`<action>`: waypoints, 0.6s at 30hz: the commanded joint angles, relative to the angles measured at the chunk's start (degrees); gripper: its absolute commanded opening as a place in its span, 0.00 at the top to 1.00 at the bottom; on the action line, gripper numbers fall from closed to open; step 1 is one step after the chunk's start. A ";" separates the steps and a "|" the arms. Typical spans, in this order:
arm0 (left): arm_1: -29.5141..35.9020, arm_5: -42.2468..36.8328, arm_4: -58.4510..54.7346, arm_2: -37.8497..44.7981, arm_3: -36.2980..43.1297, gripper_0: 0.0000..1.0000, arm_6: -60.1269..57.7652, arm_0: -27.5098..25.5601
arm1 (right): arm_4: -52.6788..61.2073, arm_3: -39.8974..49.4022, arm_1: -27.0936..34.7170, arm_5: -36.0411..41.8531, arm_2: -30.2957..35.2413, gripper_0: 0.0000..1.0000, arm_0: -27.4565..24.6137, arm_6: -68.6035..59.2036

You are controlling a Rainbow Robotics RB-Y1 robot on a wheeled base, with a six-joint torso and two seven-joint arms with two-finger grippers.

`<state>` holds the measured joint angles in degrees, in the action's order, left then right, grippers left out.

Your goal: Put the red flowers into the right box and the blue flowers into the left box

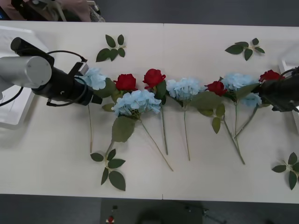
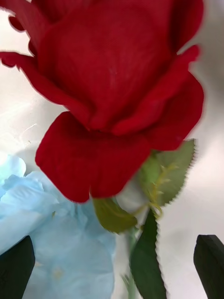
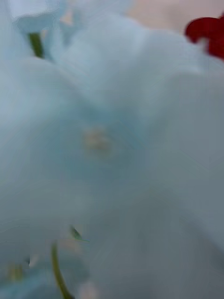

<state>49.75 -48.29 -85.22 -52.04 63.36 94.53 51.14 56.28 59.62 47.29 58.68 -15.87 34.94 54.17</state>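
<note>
Reaching in from the table's (image 1: 196,186) left side, the left gripper (image 1: 96,99) sits against the leftmost blue flower (image 1: 95,77); pale petals (image 3: 102,140) press right up to the wrist camera, and whether its fingers are apart or closed cannot be told. Taking the row of flowers as landmark: blue flowers (image 1: 136,102) and red flowers (image 1: 153,77) alternate across the table's middle, stems pointing toward the robot. At the row's right end, the right gripper (image 2: 114,266) stands with fingers (image 2: 211,264) spread wide, holding nothing. The rightmost red flower (image 2: 116,88) lies just ahead of those fingers, its stem (image 2: 133,252) running between them, a blue head (image 2: 56,238) touching beside it. Beyond the row's left end lies the left box (image 1: 14,105); beyond the right end, the right box (image 1: 288,63). Loose leaf sprigs (image 1: 112,169) lie scattered around the row.
</note>
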 commanded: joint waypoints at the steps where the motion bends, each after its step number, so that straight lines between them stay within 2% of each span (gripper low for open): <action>1: -1.67 3.38 4.45 0.63 -3.07 0.00 -0.67 1.95 | -0.65 -2.40 -0.27 -1.90 -3.12 0.00 3.91 1.20; 5: -4.75 5.40 7.53 0.63 -5.71 0.00 -0.58 2.04 | -0.91 -4.25 -0.62 -4.10 -4.79 0.00 4.52 1.20; 7: -5.98 6.54 9.63 0.63 -6.85 0.42 -0.58 2.21 | -1.18 -5.13 -1.06 -4.62 -4.88 0.00 4.52 1.38; 8: -6.60 6.98 10.95 0.63 -7.20 0.84 -0.58 2.12 | -1.35 -5.65 -1.24 -4.80 -4.88 0.00 4.52 1.46; 9: -6.86 7.25 12.18 0.63 -7.64 0.94 -0.58 2.12 | -1.62 -5.92 -1.41 -4.89 -4.88 0.02 4.61 1.55; 12: -7.12 7.25 14.56 0.63 -7.64 1.00 -0.49 2.12 | -2.05 -6.27 -1.68 -5.33 -5.14 0.03 4.61 1.64; 15: -7.04 7.25 15.00 0.54 -7.64 1.00 -0.31 2.04 | -2.41 -7.59 -1.59 -6.82 -7.07 0.04 5.14 1.82; 18: -6.68 7.25 15.17 0.63 -7.29 1.00 -0.14 2.12 | -1.79 -10.31 -1.77 -9.10 -10.15 0.13 6.19 1.99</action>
<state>42.74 -41.42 -70.21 -51.94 55.72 94.53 51.59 54.27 51.37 45.89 50.65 -23.13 38.59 54.28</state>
